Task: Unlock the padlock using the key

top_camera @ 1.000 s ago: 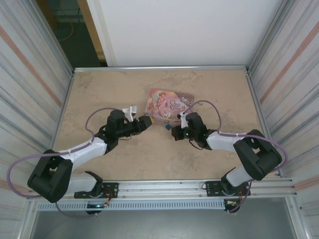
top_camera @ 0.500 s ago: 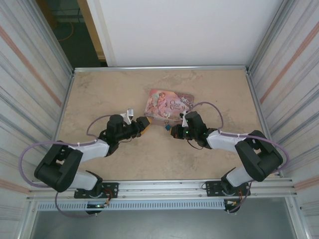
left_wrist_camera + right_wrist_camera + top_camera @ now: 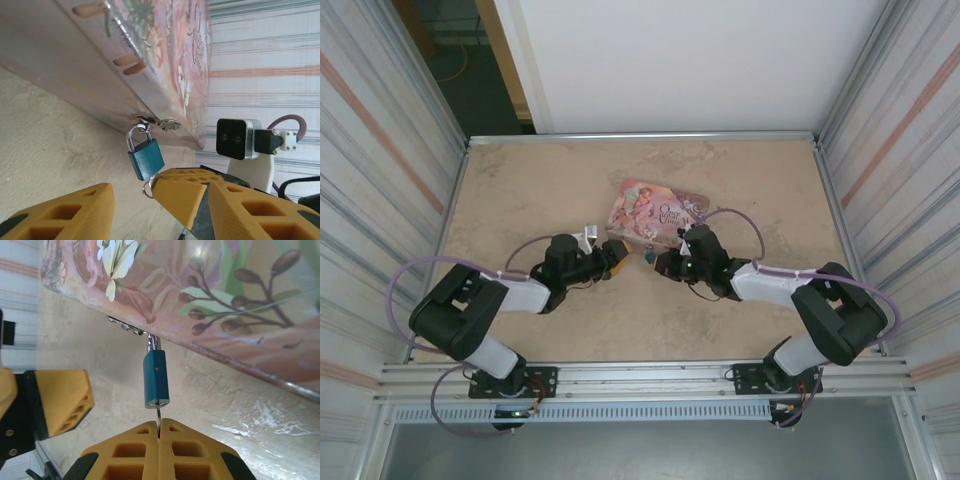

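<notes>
Left gripper (image 3: 617, 250) sits low over the table (image 3: 540, 190), jaws spread wide with nothing held between them, nose aimed toward 3 o'clock in the top view. Just off its tips, at 3 o'clock, is the padlock (image 3: 650, 256), tiny and dark blue. It is tucked against the near edge of the pink tin (image 3: 655, 210), which lies at 12 o'clock from it. In the left wrist view, the silvery shackle (image 3: 131, 139) is hooked through a small clasp (image 3: 159, 123) on the tin's side wall. Both shackle legs run down into the tilted body. Now the right gripper (image 3: 159, 429), sitting at 4 o'clock of the padlock in the top view, is pinched tight on the key (image 3: 158, 416). From its own wrist camera the padlock stands dead at 12 o'clock from the fingertips, very near them. The thin key blade runs straight up from between the pads into the bottom of the lock body. One yellow finger (image 3: 60, 400) of the left gripper shows at 9 o'clock there, clear of the padlock.
</notes>
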`<state>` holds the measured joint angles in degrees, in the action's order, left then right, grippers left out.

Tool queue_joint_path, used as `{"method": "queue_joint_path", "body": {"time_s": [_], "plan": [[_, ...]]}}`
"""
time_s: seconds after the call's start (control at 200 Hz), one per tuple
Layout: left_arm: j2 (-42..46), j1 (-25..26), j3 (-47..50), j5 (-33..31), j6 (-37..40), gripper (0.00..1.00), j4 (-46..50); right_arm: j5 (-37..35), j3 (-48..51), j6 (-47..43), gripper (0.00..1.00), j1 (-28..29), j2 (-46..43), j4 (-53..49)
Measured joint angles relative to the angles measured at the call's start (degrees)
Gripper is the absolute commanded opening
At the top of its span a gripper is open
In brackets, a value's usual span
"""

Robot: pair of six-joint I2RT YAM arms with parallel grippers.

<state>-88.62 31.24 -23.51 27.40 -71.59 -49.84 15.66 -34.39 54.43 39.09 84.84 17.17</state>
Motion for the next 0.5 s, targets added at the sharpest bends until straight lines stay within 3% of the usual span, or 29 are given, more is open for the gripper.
{"method": "queue_joint_path", "body": {"time_s": [0.501], "plan": [[-8.8,3.8,-2.5,0.0,-4.2,0.48,-5.4,-0.5,-0.6,2.6,0.00,0.8,2.0,2.0]]}}
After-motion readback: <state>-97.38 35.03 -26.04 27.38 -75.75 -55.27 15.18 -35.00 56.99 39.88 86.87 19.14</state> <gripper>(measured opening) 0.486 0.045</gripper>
